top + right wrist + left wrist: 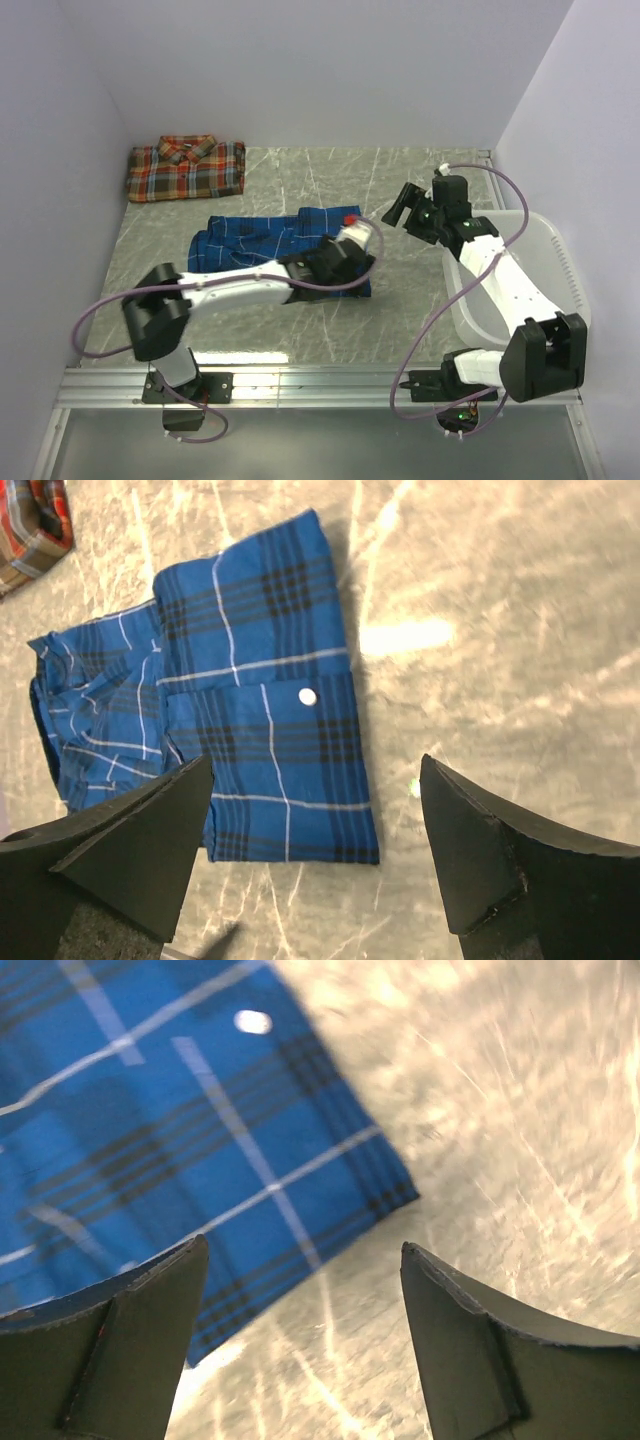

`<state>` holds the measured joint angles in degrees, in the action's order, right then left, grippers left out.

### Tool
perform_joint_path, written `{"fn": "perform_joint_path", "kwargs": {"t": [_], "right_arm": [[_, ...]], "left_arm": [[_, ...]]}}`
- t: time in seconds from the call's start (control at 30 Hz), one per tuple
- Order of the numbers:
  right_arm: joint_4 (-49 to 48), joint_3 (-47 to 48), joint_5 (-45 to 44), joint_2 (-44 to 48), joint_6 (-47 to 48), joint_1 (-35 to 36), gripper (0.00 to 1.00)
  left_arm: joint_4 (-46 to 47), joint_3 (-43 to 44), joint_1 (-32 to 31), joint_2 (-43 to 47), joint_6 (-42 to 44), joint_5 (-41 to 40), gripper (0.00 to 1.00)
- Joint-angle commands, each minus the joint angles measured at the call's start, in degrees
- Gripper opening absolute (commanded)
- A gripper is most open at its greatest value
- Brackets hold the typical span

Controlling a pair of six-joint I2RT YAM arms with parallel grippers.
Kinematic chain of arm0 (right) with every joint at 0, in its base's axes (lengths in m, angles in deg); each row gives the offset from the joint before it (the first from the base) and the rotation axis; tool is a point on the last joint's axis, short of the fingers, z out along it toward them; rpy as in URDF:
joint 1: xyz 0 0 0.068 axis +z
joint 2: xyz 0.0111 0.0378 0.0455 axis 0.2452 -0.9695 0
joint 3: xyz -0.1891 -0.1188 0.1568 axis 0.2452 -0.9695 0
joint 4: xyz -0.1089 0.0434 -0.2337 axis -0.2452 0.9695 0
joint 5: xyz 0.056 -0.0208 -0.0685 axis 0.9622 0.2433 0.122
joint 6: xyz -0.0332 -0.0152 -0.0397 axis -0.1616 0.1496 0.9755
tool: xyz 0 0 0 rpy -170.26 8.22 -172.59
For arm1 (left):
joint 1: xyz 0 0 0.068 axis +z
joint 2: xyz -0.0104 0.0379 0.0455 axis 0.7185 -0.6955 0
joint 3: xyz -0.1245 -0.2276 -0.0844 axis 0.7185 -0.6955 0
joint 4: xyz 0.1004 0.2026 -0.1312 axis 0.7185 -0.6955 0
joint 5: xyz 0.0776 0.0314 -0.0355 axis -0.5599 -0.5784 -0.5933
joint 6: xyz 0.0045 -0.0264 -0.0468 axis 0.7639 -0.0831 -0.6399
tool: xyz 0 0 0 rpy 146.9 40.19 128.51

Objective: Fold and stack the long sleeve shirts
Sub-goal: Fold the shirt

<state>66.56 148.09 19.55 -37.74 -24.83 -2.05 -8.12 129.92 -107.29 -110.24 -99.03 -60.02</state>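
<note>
blue shirt point(250, 240) partly folded | red shirt point(185, 168) whole only from top | left pincer point(303, 1245) released | right pincer point(315, 760) released

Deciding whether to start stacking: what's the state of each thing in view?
Blue shirt: partly folded, mid-table, not held.
Red shirt: folded, far left corner, not stacked.
Basket: upright, right side.
Left hand: open, holding nothing, over the blue shirt's edge.
Right hand: open, holding nothing.
</note>
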Motion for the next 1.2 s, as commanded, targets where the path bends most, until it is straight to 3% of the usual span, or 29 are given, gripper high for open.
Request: {"fn": "perform_joint_path", "kwargs": {"t": [0.0, 0.27, 0.8, 0.97, 1.1, 1.13, 1.17], "right_arm": [[-1.80, -1.52, 2.17, 4.21, -2.09, -1.94, 0.91], [-3.38, -5.65, 2.69, 6.76, -2.88, -4.32, 0.91], [-7.42, -9.26, 6.91, 3.51, -4.46, -6.78, 0.89], [-9.70, -10.83, 9.63, 0.79, -5.95, -6.87, 0.89], [-14.35, -13.56, 12.53, -1.06, -8.93, -6.87, 0.88], [-15.41, -14.70, 13.32, -1.41, -9.47, -6.96, 0.88], [-16.46, -15.14, 14.11, -1.94, -10.17, -6.96, 0.88]], "left_arm": [[1.77, 5.36, -4.63, -5.60, 6.30, -4.74, 0.83], [2.02, 9.86, -7.81, -16.59, 10.26, -9.40, 0.79], [3.61, 7.22, -7.98, -22.49, 11.05, -8.97, 0.69], [3.09, 6.95, -7.89, -23.02, 9.83, -10.36, 0.52], [4.14, 5.64, -7.46, -21.79, 8.16, -12.22, 0.27], [4.40, 5.37, -7.19, -20.92, 7.89, -12.13, 0.12], [4.67, 4.68, -6.93, -20.39, 7.45, -12.04, 0.06]]}}
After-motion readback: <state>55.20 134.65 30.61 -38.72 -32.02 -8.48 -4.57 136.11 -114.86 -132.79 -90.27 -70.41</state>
